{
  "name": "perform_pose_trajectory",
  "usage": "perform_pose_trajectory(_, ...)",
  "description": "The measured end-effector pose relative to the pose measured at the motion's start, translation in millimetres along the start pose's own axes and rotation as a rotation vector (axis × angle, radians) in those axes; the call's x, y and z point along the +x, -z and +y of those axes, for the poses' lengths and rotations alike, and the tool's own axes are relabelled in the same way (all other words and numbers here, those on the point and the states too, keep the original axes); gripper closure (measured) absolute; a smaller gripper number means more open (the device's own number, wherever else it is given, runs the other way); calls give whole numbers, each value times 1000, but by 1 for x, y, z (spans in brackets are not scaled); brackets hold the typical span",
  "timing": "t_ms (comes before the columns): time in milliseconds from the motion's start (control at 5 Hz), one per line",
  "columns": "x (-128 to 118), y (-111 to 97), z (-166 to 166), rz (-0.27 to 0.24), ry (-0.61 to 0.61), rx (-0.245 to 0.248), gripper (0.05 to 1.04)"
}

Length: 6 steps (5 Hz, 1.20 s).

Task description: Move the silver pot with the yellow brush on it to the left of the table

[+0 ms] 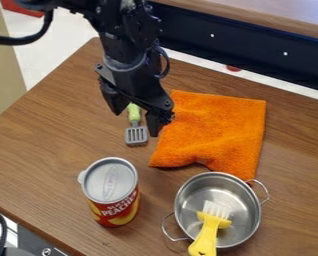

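Note:
The gripper [135,122] hangs over the upper middle of the table, its two fingers spread apart and holding nothing. Well away from it, toward the lower right, the silver pot [238,199] stands upright with a wire handle on each side. A yellow brush [210,231] rests in the pot, its white bristles inside and its handle sticking out over the near rim.
A green-handled spatula with a grey slotted head [136,135] lies below the gripper. An orange cloth [212,131] is spread between gripper and pot. The peach can [111,192] stands left of the pot on the wooden table [48,145]. A dark rail [248,47] runs behind.

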State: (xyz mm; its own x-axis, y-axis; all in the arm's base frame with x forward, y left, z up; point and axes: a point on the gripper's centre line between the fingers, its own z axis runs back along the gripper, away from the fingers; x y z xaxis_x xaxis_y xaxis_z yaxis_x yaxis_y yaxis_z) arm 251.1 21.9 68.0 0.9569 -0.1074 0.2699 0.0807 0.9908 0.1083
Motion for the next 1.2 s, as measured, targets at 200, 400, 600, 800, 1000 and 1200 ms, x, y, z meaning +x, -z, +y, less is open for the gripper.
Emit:
perform_pose_trajectory(200,-4,5,-2,22,0,-7,84)
perform_pose_trajectory(400,-8,17,-20,67,63,-47,84)
perform_pose_trajectory(600,-9,21,-34,81,127,-62,84)
perform_pose_trajectory(800,-18,33,-51,83,184,-110,84)
perform_pose_trajectory(1000,-20,42,-62,74,174,-88,84)
perform_pose_trajectory(1200,-21,48,-67,85,145,-73,84)
